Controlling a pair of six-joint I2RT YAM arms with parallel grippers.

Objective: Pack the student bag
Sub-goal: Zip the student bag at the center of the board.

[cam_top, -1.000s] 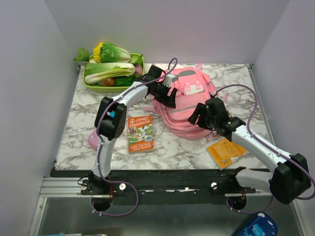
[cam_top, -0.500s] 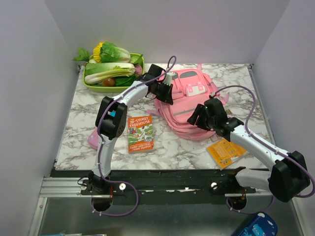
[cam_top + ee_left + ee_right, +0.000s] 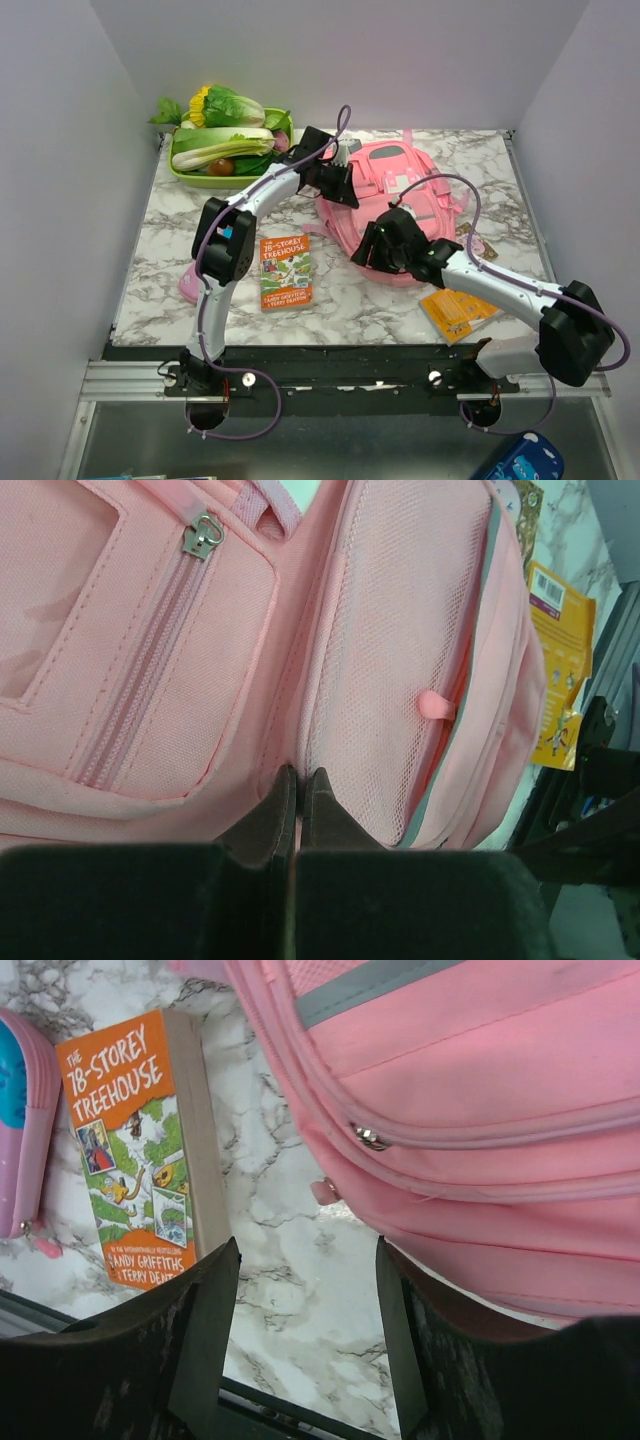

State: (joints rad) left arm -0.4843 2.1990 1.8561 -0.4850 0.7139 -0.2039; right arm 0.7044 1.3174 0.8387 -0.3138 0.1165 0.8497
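Marble table (image 3: 180, 260): seen under both pincers.

Student bag (image 3: 400, 200): found lying flat on the table, between the two pincers and touched by the left one. It is seen directly ahead of the left pincer (image 3: 338, 182) and just to the right of the right pincer (image 3: 378, 245) in the wrist view.

Left pincer (image 3: 297, 775): jaws are seen pressed together, with the tips set against the bag's fabric (image 3: 200, 630) at the crease between a zipped pocket and a mesh side pocket. Whether fabric is nipped between them cannot be told.

Right pincer (image 3: 308, 1250): jaws are held well apart. Nothing is gripped, and bare marble is seen in the gap. The bag's lower edge (image 3: 480, 1110) is noted beside its right finger.

Green tray of vegetables (image 3: 220, 140): noted beyond and to the left of the left pincer.

Treehouse book (image 3: 140, 1150): noted face up, to the left of the right pincer, apart from the bag.

Orange book (image 3: 458, 308): noted near the right pincer, on its right side.

Pencil case (image 3: 20, 1140): seen partly, left of the treehouse book.

Metal zip pull (image 3: 370, 1138): seen on the bag just ahead of the right pincer.
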